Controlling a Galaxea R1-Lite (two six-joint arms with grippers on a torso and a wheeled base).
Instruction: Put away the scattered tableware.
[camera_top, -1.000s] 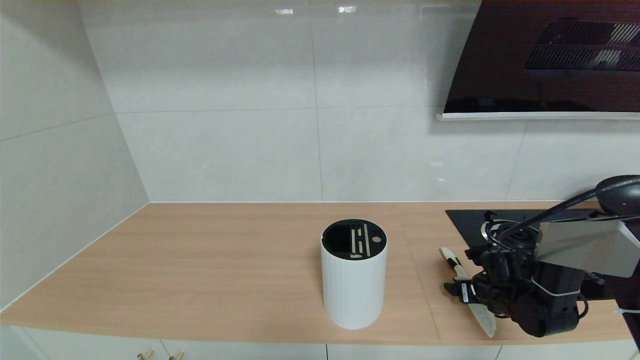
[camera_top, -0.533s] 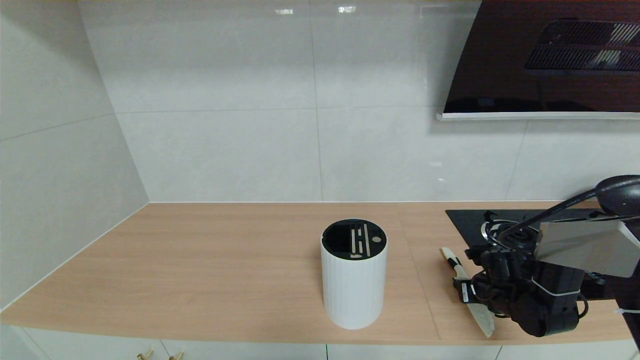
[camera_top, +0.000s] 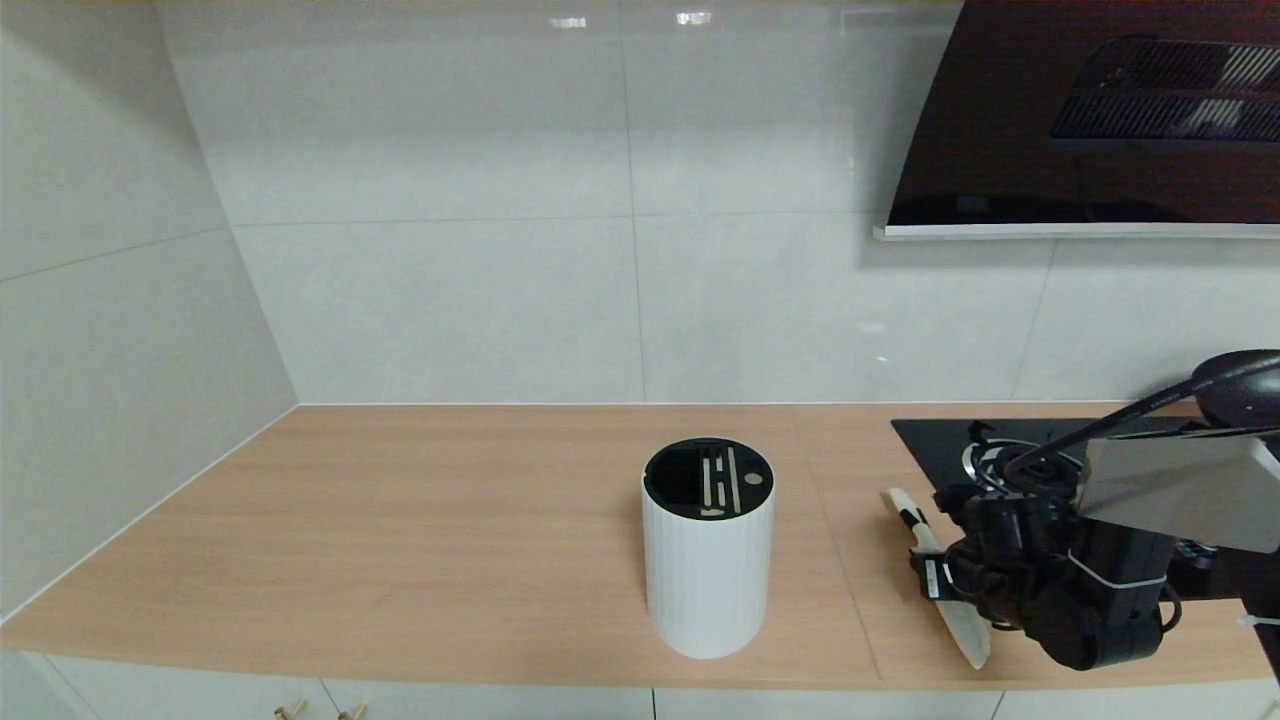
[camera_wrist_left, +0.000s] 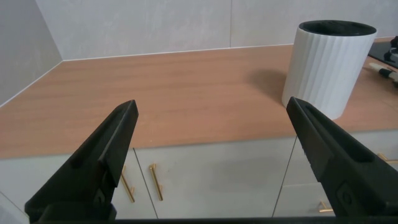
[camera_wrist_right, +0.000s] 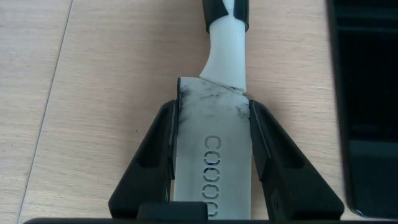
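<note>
Squarely, knife (camera_wrist_right: 214, 146) clamped in right pincer (camera_wrist_right: 212, 112).

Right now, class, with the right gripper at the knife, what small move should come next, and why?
Probably a short straight lift. The right gripper clamps the knife across its blade, and the knife lies flat on the countertop. The slotted knife holder stands taller, to the robot's left, so the knife must rise above its rim first.

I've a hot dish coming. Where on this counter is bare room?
Widest: the countertop between the left wall and the white holder. Also the strip between holder and back wall. Crowded: right of the holder, where the right gripper clasps the knife beside the cooktop.
</note>
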